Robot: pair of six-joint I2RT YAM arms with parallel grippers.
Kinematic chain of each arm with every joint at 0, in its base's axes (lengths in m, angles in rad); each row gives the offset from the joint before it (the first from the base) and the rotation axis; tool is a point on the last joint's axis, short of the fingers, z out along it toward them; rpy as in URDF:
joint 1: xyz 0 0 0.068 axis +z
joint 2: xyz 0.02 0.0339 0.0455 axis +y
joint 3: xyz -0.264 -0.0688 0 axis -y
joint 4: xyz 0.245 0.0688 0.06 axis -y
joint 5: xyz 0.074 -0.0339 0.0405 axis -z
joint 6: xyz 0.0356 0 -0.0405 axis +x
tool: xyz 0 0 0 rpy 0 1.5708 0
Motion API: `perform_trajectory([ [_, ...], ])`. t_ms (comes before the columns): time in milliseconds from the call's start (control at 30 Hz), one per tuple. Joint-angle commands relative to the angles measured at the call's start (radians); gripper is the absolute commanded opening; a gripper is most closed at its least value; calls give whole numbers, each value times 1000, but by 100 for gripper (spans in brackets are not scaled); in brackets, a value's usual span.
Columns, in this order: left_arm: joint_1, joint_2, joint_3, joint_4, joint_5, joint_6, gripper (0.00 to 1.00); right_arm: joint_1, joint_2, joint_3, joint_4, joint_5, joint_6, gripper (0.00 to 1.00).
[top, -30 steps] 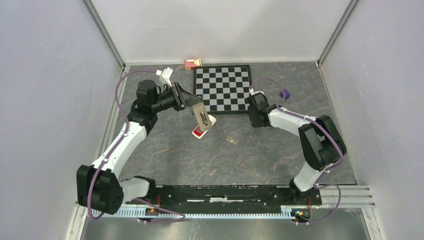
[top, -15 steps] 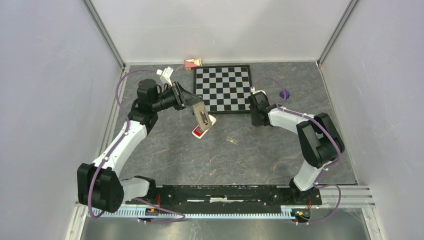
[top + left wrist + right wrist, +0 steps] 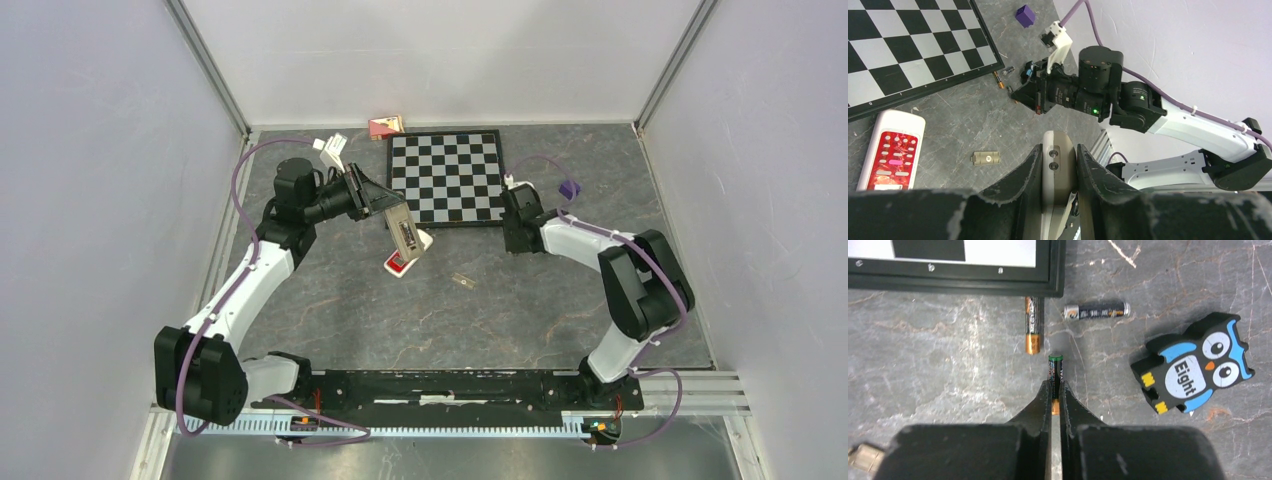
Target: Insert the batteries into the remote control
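Note:
My left gripper (image 3: pixel 1059 159) is shut on a grey remote control (image 3: pixel 1058 150) and holds it tilted above the table (image 3: pixel 403 236). My right gripper (image 3: pixel 1055 390) is low by the chessboard's near right corner (image 3: pixel 512 238). It is shut on a slim dark battery (image 3: pixel 1055 369) with a green end. I cannot tell if that cell touches the table. Two more batteries lie just beyond it: one (image 3: pixel 1033 324) against the board's frame, one (image 3: pixel 1095 311) to its right. A small grey battery cover (image 3: pixel 462 281) lies on the table.
A red and white remote (image 3: pixel 403 260) lies under my left gripper. The chessboard (image 3: pixel 446 176) is at the back. An owl eraser (image 3: pixel 1193 370) lies right of my right gripper. A purple cube (image 3: pixel 569 188) sits further back. Small items (image 3: pixel 385 126) lie by the back wall.
My right gripper has shifted slightly right and back by the board's corner. The left arm and the grey remote have not moved.

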Motion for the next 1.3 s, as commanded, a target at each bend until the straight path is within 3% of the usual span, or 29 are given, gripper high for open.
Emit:
perform_trajectory([
  [0,-3,-26,1,66,-6,27,2,-5,-131,-23,6,-85,-10,2],
  [200,-13,-27,-63,178,-41,-35,2,-3,-358,-80,136,-405,-10,1],
  [400,-26,-24,-72,228,-59,-71,2,4,-531,-160,491,-820,63,0],
  [467,-34,-20,-76,269,-45,-91,2,21,-546,-143,535,-898,77,0],
  [633,-89,66,-55,392,-25,-146,2,114,-539,-36,344,-816,-29,1],
  [800,-121,125,-105,540,-101,-223,2,164,-560,26,217,-677,5,0],
  [833,-122,127,-114,533,-144,-220,2,167,-564,31,187,-593,27,0],
  [933,-109,111,-55,293,-275,-27,2,173,-529,56,35,-409,6,2],
  [967,-108,105,-37,178,-331,44,2,177,-526,41,30,-379,1,2],
  [1033,-89,98,-40,110,-369,105,2,189,-523,-4,63,-365,0,6],
  [1267,-50,28,-84,-73,-481,203,2,239,-481,-82,123,-376,-44,38],
])
